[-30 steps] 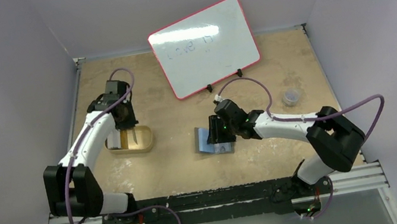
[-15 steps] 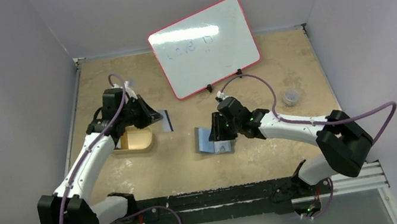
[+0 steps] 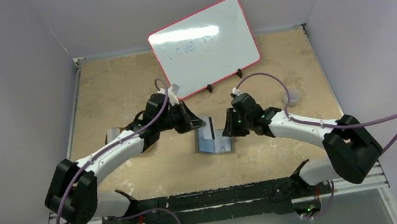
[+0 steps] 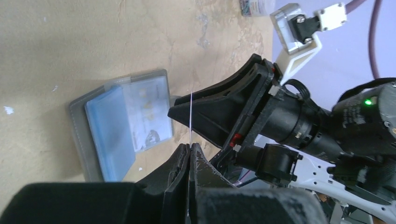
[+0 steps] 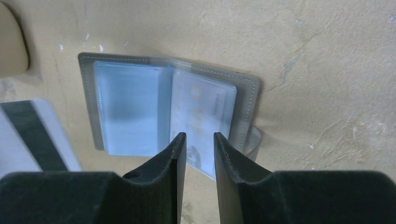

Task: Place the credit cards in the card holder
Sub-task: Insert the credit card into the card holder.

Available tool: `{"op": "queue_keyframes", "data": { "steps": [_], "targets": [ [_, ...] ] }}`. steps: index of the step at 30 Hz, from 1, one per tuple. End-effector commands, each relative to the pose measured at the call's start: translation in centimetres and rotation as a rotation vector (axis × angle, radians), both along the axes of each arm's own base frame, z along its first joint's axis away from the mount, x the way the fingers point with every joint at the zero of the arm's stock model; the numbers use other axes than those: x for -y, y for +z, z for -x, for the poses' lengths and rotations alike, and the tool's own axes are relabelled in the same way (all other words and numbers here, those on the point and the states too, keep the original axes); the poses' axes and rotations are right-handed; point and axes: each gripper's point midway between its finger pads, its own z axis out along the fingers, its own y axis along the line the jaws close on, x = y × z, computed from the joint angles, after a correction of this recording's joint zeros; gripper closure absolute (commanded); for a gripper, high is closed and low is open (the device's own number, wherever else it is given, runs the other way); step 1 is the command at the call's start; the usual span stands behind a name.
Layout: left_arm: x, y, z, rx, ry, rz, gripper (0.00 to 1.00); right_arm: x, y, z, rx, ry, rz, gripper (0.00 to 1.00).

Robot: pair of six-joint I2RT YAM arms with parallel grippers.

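Credit card (image 3: pixel 209 128) poised beside open card holder (image 5: pixel 87 102), middle of bench (image 3: pixel 151 170).
Left gripper (image 4: pixel 190 147) clamped on it; right gripper (image 5: pixel 200 140) narrowly parted, empty, above. Square edge to pocket (image 5: pixel 128 112), slide flat.

A pink-edged whiteboard (image 3: pixel 204 48) with faint handwriting stands tilted on small black feet at the upper centre of the overhead frame, on a tan table (image 3: pixel 113 83) enclosed by pale walls. A small clear container (image 3: pixel 292 96) sits right of centre, well apart from the board. A rounded cream-gold tin (image 5: pixel 10 46) shows only its edge at the upper left of the right wrist frame
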Motion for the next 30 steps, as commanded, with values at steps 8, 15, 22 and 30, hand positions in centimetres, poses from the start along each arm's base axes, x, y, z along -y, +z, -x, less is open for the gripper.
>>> {"op": "queue_keyframes", "data": {
  "steps": [8, 15, 22, 30],
  "targets": [
    [2.6, -4.5, -0.1, -0.030, -0.023, 0.028, 1.00, 0.6, -1.7, 0.1, -0.010, 0.016, 0.025, 0.73],
    [1.6, -9.5, 1.4, -0.100, -0.063, -0.074, 1.00, 0.8, -2.5, 0.2, -0.023, 0.017, 0.046, 0.75],
    [1.3, -11.4, 1.7, -0.112, -0.111, -0.139, 1.00, 1.1, -2.9, 0.4, -0.030, 0.013, 0.051, 0.76],
    [1.0, -12.4, 1.4, -0.106, -0.138, -0.204, 1.00, 1.1, -3.1, 0.7, -0.035, 0.013, 0.047, 0.76]
  ]
}}
